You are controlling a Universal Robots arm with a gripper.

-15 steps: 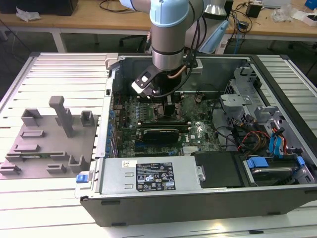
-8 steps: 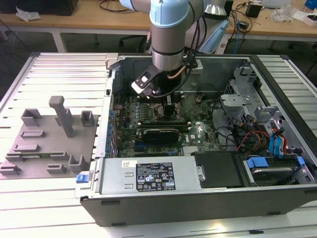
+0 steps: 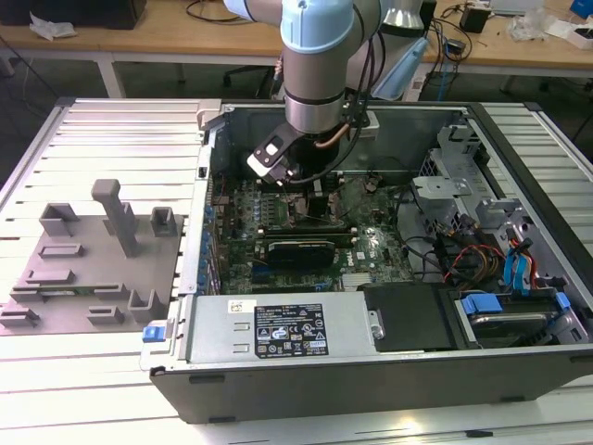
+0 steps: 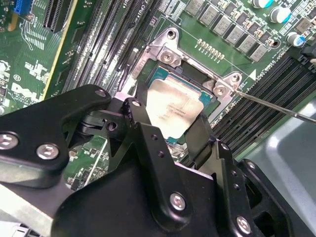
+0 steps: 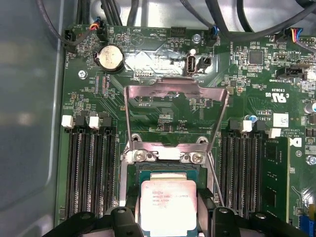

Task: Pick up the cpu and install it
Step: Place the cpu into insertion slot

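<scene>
The cpu is a thin square chip with a silver-grey top and a green rim. My gripper is shut on it, one black finger on each of two opposite edges. It hangs just over the dark square socket, level with it, and a strip of the socket's bed shows past the chip's far edge. In the first wrist view the cpu sits between the fingers of the gripper, below the raised metal load plate. In the exterior view the gripper is low inside the open computer case, over the motherboard.
Memory slots flank the socket on both sides. The thin socket lever sticks out sideways. A grey fixture plate with upright blocks lies at the exterior view's left. Cables and drive bays fill the case's right side.
</scene>
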